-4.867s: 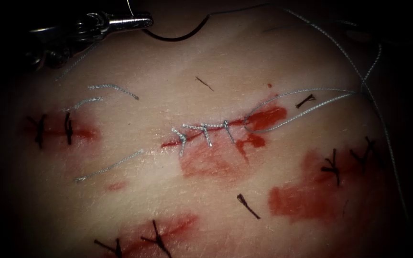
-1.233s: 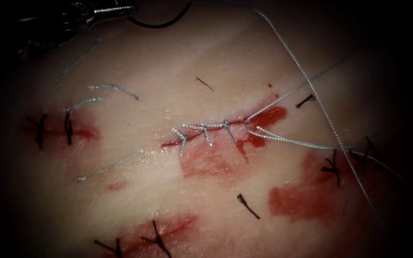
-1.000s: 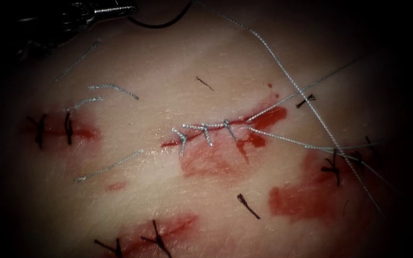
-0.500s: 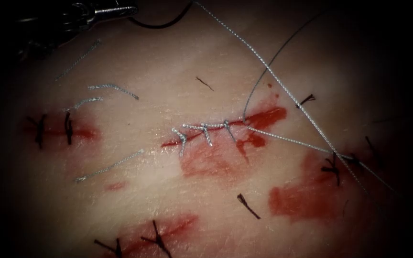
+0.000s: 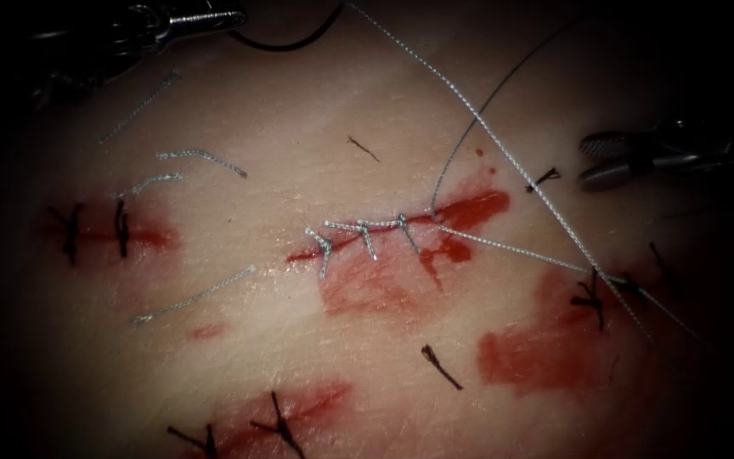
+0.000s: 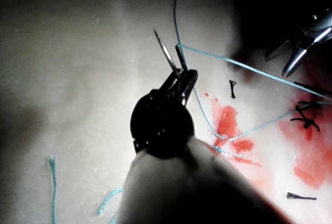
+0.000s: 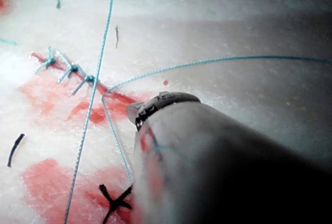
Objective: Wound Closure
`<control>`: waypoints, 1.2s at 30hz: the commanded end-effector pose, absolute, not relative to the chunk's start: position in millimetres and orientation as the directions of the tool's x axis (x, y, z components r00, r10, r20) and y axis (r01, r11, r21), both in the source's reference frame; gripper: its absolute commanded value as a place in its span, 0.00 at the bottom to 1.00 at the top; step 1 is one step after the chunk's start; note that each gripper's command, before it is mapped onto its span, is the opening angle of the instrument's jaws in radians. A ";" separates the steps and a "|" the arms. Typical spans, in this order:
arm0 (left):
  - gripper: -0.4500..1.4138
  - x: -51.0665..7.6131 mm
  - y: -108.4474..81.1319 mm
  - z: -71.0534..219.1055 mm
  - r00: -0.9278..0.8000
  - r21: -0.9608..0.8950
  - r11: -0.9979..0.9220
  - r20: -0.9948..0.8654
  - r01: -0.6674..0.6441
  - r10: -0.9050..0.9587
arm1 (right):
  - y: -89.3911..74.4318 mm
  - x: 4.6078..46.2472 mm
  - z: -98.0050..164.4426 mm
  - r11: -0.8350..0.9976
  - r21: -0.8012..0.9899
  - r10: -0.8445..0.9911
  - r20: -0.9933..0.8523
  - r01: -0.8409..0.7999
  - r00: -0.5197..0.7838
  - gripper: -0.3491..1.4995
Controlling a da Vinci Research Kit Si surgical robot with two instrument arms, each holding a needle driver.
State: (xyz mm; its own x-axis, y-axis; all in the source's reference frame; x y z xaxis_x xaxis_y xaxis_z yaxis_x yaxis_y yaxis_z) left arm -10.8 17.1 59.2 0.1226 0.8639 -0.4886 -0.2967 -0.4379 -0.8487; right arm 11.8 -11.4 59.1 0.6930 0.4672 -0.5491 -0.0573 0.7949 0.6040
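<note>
Your left gripper (image 5: 235, 15) is pinching the needle (image 5: 290, 42), apparently near its middle, clear of the tissue (image 5: 299, 357). Your right gripper (image 5: 588, 161) is hovering spread and empty, right of the cut (image 5: 384, 228). Thread (image 5: 503, 149) is trailing from the cut's right end.

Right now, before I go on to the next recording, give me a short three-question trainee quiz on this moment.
1. True or false: the needle is in the tissue.
2. The left end effector holds: A the needle, B the thread, C nothing.
3. How many stitches cross the cut?
Key: 1 false, it is held clear of the tissue partway along its curve. 2 A. 3 three. The right end effector, right of the cut, is open and holds nothing.
</note>
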 end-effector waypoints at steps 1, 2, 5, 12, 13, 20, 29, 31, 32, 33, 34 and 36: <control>0.00 -11.3 17.0 59.7 0.122 -0.849 -0.438 -0.488 -0.296 0.864 | -12.6 13.3 60.4 0.781 0.622 0.471 -0.538 -0.049 0.699 0.44; 0.00 -11.3 17.0 59.7 0.122 -0.849 -0.438 -0.488 -0.296 0.864 | -13.1 13.5 60.9 0.777 0.628 0.471 -0.534 -0.043 0.703 0.47; 0.00 -11.4 17.0 59.7 0.122 -0.849 -0.438 -0.488 -0.296 0.864 | -14.6 13.9 62.0 0.748 0.664 0.470 -0.512 -0.016 0.719 0.52; 0.00 -11.4 17.0 59.7 0.121 -0.849 -0.439 -0.488 -0.293 0.864 | -16.5 16.5 62.2 0.671 0.741 0.498 -0.483 0.032 0.720 0.53; 0.00 -11.4 17.0 59.7 0.121 -0.849 -0.439 -0.488 -0.293 0.864 | -16.7 16.8 62.1 0.661 0.750 0.508 -0.483 0.036 0.713 0.52; 0.00 -11.5 16.9 59.8 0.121 -0.849 -0.439 -0.489 -0.294 0.864 | -18.5 19.0 63.2 0.718 0.696 0.479 -0.525 0.030 0.703 0.51; 0.00 -11.6 16.8 59.8 0.122 -0.848 -0.440 -0.490 -0.295 0.863 | -18.2 14.6 63.3 0.683 0.692 0.610 -0.366 -0.233 0.703 0.00; 0.00 -11.6 16.8 59.8 0.122 -0.848 -0.440 -0.490 -0.294 0.863 | -18.3 11.3 63.2 0.685 0.670 0.592 -0.281 -0.287 0.755 0.00; 0.00 -11.6 16.8 59.8 0.122 -0.848 -0.440 -0.490 -0.295 0.863 | -18.3 9.8 63.3 0.689 0.658 0.582 -0.252 -0.303 0.774 0.00; 0.00 -11.6 16.8 59.8 0.122 -0.848 -0.440 -0.490 -0.295 0.863 | -18.3 8.5 63.4 0.700 0.638 0.570 -0.230 -0.319 0.789 0.00; 0.00 -11.6 16.8 59.8 0.122 -0.848 -0.440 -0.490 -0.295 0.863 | -18.0 7.6 63.5 0.712 0.617 0.562 -0.213 -0.336 0.799 0.00; 0.00 -11.7 16.8 59.8 0.122 -0.848 -0.440 -0.490 -0.295 0.863 | -16.9 7.0 63.7 0.725 0.598 0.552 -0.208 -0.342 0.808 0.11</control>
State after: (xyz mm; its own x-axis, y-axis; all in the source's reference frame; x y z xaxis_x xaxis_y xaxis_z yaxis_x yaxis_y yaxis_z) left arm -11.2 16.9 59.3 0.1217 0.8631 -0.4902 -0.2957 -0.4399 -0.8479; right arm 6.4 -16.9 63.3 0.8123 0.5432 -0.2124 -0.3355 0.7330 0.5917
